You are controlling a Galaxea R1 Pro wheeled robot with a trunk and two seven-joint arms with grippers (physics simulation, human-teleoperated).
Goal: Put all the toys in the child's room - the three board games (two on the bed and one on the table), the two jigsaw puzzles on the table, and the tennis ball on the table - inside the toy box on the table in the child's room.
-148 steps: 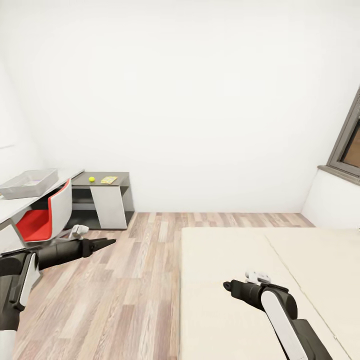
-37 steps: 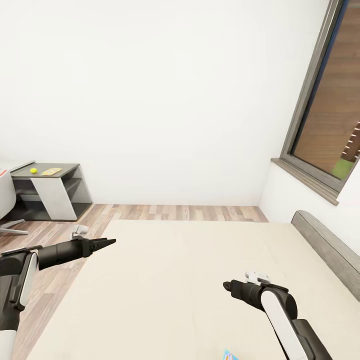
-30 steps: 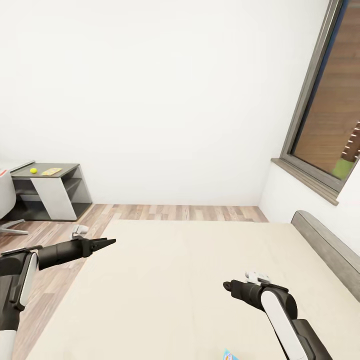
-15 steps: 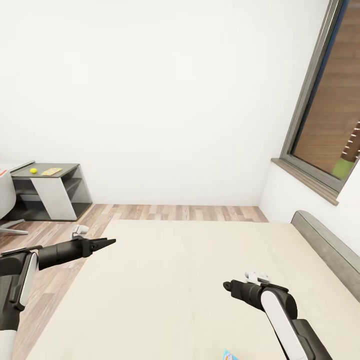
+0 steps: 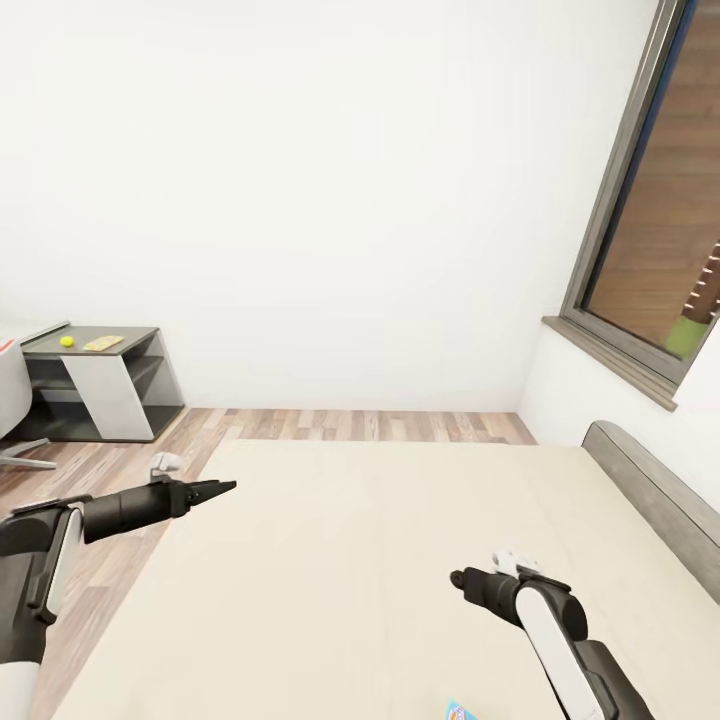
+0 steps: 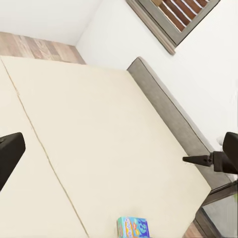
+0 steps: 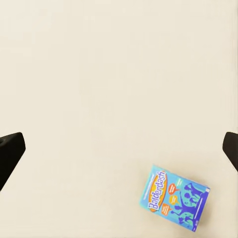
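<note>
One blue "Balderdash" board game [image 7: 172,198] lies flat on the cream cover of the bed [image 5: 380,560], seen from the right wrist camera. It sits below the right gripper [image 7: 119,146], off to one side of the line between the fingers, with clear air between box and fingertips. That gripper's two dark fingers [image 7: 10,148] stand far apart at opposite edges of the wrist view, spread wide with nothing between them.

From the head camera, the right gripper [image 5: 462,578] hangs over the middle of the bed, and a sliver of the blue box [image 5: 458,711] peeks in at the frame's lower edge, nearer the robot than the gripper. The left gripper [image 5: 222,487] reaches out over the bed's left edge; its dark fingers look drawn to a point there, yet the left wrist view shows them set wide apart with nothing held. The same blue box [image 6: 133,227] appears in that wrist view, on the cover well apart from the left fingers.

Far off to the left, the tennis ball [image 5: 67,341] and a flat yellow board [image 5: 103,343] rest on the lower dark grey section of the desk [image 5: 130,335], well apart from both grippers. A grey padded headboard [image 5: 650,500] runs along the bed's right side under the window [image 5: 660,230].
</note>
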